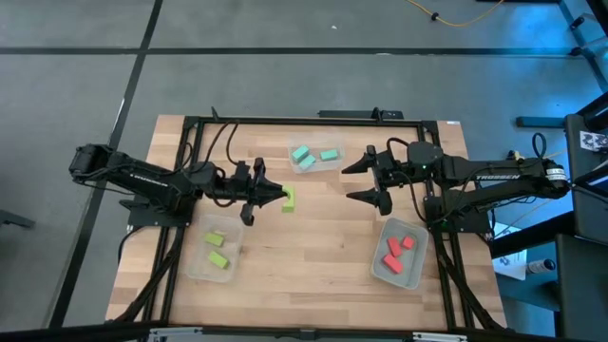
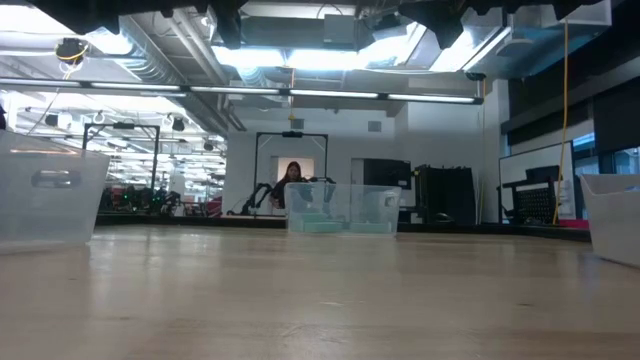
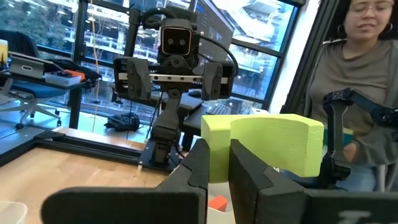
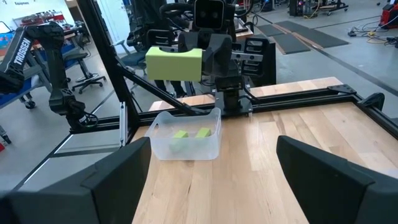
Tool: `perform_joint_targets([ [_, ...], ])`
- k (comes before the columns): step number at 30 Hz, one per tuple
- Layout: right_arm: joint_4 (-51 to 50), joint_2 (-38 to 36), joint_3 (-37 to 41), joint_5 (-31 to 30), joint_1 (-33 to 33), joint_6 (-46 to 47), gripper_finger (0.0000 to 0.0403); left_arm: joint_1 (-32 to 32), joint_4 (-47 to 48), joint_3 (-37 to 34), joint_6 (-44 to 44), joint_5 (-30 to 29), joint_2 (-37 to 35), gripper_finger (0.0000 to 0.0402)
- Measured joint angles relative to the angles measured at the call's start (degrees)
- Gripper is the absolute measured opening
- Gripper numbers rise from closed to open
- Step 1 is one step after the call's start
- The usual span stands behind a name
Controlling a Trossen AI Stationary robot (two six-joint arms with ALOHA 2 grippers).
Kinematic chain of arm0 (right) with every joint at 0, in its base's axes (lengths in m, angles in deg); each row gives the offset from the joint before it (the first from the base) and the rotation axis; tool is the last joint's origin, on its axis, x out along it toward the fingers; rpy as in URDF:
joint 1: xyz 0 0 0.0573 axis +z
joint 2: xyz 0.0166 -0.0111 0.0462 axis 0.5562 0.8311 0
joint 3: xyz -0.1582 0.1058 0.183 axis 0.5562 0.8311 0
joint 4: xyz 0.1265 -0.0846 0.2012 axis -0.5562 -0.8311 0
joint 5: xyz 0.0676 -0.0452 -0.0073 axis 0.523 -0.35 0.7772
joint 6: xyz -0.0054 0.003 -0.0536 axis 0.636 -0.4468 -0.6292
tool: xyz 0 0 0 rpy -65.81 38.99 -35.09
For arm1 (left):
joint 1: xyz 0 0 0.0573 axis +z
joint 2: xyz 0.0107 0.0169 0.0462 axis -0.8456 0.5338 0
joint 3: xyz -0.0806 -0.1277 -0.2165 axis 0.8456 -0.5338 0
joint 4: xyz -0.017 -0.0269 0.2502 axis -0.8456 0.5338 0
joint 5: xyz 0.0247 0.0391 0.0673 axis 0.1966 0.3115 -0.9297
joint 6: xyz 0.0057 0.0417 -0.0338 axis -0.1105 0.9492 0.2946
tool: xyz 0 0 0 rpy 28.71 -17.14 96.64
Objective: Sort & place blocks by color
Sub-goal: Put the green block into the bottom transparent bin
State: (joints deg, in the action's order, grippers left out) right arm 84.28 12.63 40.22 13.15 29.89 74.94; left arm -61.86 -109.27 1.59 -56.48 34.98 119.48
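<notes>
Lime block [image 1: 288, 199] – clamped in left tool [image 1: 275, 193], right tool [image 1: 358, 180] spread wide – empty

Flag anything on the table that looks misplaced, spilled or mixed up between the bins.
Nothing stands out. Each clear bin holds one colour: teal blocks, lime blocks and red blocks. The only block outside a bin is the lime block clamped in the left hand; the right hand hangs open.
</notes>
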Motion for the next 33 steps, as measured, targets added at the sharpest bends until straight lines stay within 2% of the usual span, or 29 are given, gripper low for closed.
perform_joint_targets([
  [11, 0.00, 0.02, 0.00, 0.00, 0.00, 0.02, 0.0351, -0.90, -0.78, 0.02, -0.33, -0.03, 0.00, 0.0022],
  [14, 0.00, 0.02, 0.00, 0.00, 0.00, 0.04, 0.0351, -3.02, 3.76, 0.11, -0.42, 1.25, -2.60, 0.0022],
  [16, 0.00, 0.04, 0.00, -0.02, 0.00, 0.04, 0.0351, -4.66, 14.80, 2.26, -0.44, 0.98, -6.24, 0.0022],
  [20, -0.04, 0.04, 0.00, -0.02, 0.02, 0.04, 0.0351, -8.11, 49.18, 11.32, -0.44, -3.28, -12.73, 0.0022],
  [25, -0.05, 0.04, 0.00, -1.04, 0.02, 0.06, 0.0351, -12.32, 87.37, 27.24, -2.04, -7.60, -12.16, 0.0022],
  [28, -0.07, 0.04, 0.00, -1.11, 0.02, 0.06, 0.0351, -13.27, 105.73, 32.99, -4.74, -8.38, -8.69, 0.0022],
  [30, -0.12, 0.04, 0.00, -1.11, 0.02, 0.06, 0.0351, -13.74, 114.17, 33.27, -6.55, -6.49, -6.38, 0.0022],
  [33, -0.38, 0.04, 0.00, -1.09, 0.02, 0.36, 0.0351, -14.80, 116.55, 30.94, -6.70, -2.46, -3.90, 0.0022],
])
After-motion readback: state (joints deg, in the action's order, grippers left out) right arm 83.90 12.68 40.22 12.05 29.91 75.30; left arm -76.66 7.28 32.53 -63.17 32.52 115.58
